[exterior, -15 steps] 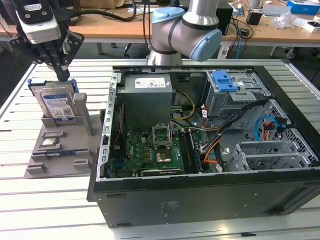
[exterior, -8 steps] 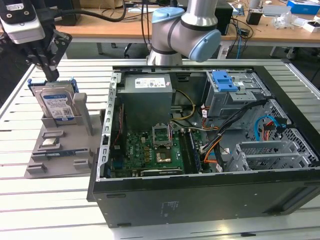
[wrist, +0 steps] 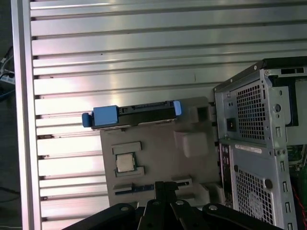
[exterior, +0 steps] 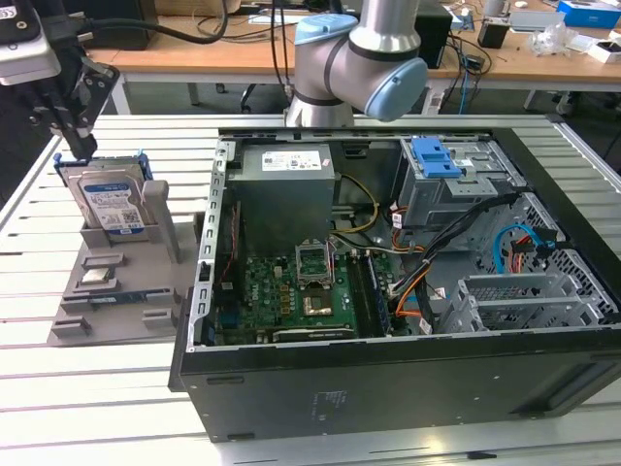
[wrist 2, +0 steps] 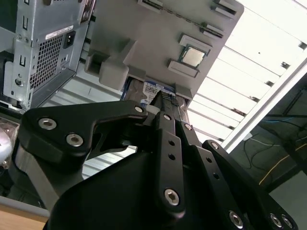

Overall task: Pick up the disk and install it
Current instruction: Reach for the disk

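Nothing is installed yet: the disk [exterior: 112,204] is standing upright in the grey holder [exterior: 116,286] on the desk [exterior: 39,379], beside the open computer case [exterior: 388,379]. The hand [exterior: 81,146] is hovering just above it, looking pressed together and carrying nothing.

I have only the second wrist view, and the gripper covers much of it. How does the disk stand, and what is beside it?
Observer: The disk stands upright in the gray holder, at the exterior view's left of the open computer case.
Operator: And where is the gripper relative to it?
Observer: In the exterior view the gripper is right at the disk's top edge, near its end farther from the case; whether they touch, I cannot tell.
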